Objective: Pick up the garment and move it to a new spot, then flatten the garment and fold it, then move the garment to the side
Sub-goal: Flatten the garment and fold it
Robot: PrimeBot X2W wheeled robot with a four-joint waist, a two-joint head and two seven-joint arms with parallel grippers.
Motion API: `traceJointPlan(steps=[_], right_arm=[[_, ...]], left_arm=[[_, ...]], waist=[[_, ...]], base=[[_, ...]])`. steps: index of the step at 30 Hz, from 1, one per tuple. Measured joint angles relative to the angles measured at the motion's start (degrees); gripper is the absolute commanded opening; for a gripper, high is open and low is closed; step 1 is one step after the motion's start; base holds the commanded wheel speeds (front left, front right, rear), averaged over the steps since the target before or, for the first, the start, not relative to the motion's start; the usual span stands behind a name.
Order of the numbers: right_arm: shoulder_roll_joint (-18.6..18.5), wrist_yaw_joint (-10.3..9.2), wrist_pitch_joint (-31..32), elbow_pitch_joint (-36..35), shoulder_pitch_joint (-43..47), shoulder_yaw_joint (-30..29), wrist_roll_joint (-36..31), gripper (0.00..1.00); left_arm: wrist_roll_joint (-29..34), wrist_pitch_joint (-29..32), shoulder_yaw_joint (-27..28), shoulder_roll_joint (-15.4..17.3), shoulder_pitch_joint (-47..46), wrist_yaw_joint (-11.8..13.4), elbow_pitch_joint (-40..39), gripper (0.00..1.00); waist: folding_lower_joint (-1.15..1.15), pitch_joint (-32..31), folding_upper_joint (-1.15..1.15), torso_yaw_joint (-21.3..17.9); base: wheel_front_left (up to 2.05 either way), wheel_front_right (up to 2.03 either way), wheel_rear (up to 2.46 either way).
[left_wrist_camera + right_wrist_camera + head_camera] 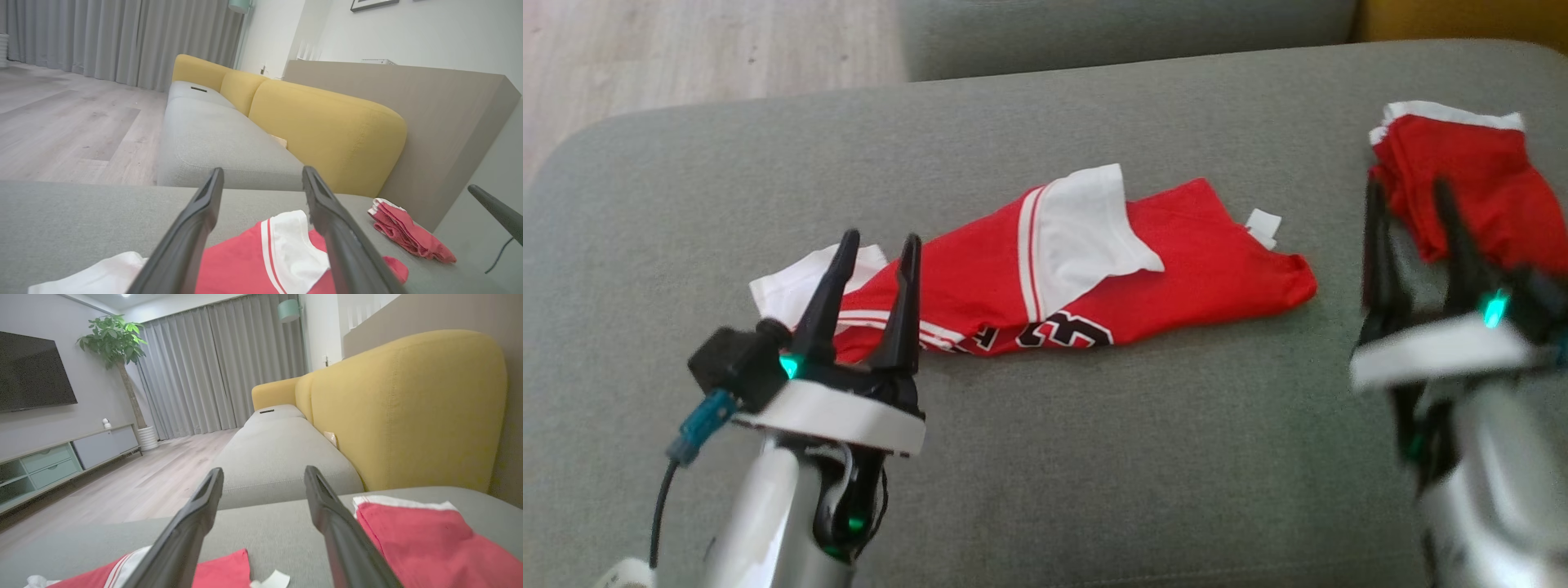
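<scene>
The garment, a red jersey with white trim and a black number, lies crumpled and stretched out across the middle of the grey sofa seat. My left gripper hovers open over its left, white-edged end with nothing between the fingers; in the left wrist view the jersey shows below the spread left gripper. My right gripper stands open at the right, its fingers in front of a second, folded red cloth. The right wrist view has the right gripper empty, that cloth to its right.
Yellow backrest cushions run behind the seat, with a pale wooden panel beyond them. Wood floor lies past the seat's far left edge. Another grey seat section continues ahead. Bare cushion lies in front of the jersey.
</scene>
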Motion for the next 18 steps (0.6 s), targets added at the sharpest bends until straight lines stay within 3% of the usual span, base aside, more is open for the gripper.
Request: traceJointPlan(steps=[5, 13, 18], right_arm=[[6.8, 0.00, 0.0, -8.2, 12.1, -5.2, -7.1, 1.00], [8.3, 0.00, 0.0, -12.0, 15.6, -6.0, -9.0, 1.00], [8.4, 0.00, 0.0, -12.2, 15.4, -6.3, -8.6, 1.00]], left_arm=[[0.0, 0.0, 0.2, 0.0, 2.0, -0.2, 0.0, 1.00], [0.7, 0.0, 1.5, 0.0, 2.1, -0.3, 0.3, 1.00], [3.7, 0.0, -0.7, 0.0, 0.9, -0.7, 2.5, 1.00]], waist=[[0.00, 0.3, 0.00, -1.2], [0.00, 0.8, 0.00, -2.5], [0.00, 2.5, 0.00, -3.3]], base=[[0.00, 0.00, 0.00], [0.00, 0.00, 0.00], [0.00, 0.00, 0.00]])
